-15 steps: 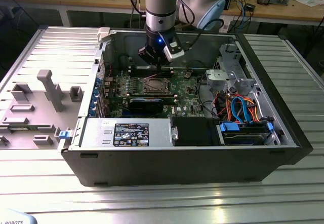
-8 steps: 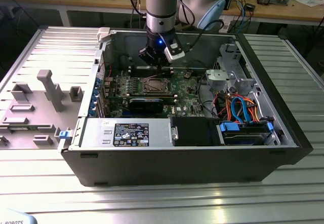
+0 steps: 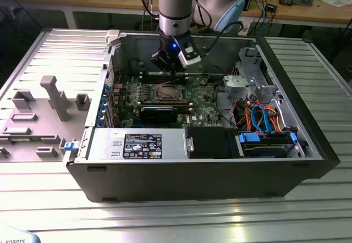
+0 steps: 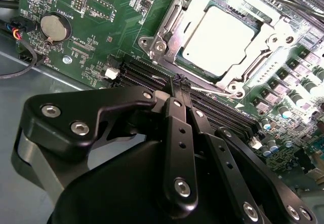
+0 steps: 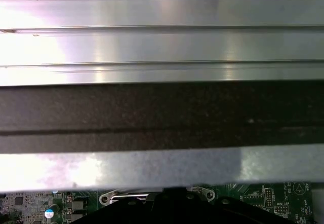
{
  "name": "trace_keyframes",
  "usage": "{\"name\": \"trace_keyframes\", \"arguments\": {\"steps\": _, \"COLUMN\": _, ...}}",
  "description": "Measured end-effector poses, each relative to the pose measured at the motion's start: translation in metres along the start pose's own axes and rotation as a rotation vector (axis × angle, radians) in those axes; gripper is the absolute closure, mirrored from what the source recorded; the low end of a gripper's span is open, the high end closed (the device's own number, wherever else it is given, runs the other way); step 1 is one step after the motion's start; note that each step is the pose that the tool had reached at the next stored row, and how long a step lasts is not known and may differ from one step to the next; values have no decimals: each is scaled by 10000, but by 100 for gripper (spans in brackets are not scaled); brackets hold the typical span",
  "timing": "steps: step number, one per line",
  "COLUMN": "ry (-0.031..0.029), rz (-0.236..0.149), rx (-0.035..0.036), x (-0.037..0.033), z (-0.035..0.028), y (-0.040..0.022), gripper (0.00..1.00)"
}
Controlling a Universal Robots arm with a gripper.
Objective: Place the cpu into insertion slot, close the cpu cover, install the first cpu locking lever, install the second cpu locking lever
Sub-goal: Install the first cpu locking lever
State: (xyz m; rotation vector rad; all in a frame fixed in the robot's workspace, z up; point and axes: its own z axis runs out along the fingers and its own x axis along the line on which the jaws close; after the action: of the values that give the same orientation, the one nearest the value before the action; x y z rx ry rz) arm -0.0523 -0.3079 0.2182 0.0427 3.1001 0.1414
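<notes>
open computer case (image 3: 308,144) on ribbed metal table (image 3: 165,221)

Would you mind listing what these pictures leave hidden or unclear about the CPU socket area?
- Exterior view: whether the thin silver metal locking levers are latched is too small to tell at the square metal-rimmed socket.
- Second wrist view: the black gripper covers the board below the square silver CPU; the socket's top edge is cut off.
- First wrist view: the grey case wall hides the socket.

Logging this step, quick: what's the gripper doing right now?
Gripper: shut, holding nothing, fingertips by the cpu cover closed over the cpu.
</notes>
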Motion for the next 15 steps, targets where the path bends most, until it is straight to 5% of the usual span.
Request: {"name": "trace_keyframes", "arguments": {"steps": 15, "ry": 1, "rz": 0, "rx": 1, "x": -38, "z": 112, "y": -9, "gripper": 89}}
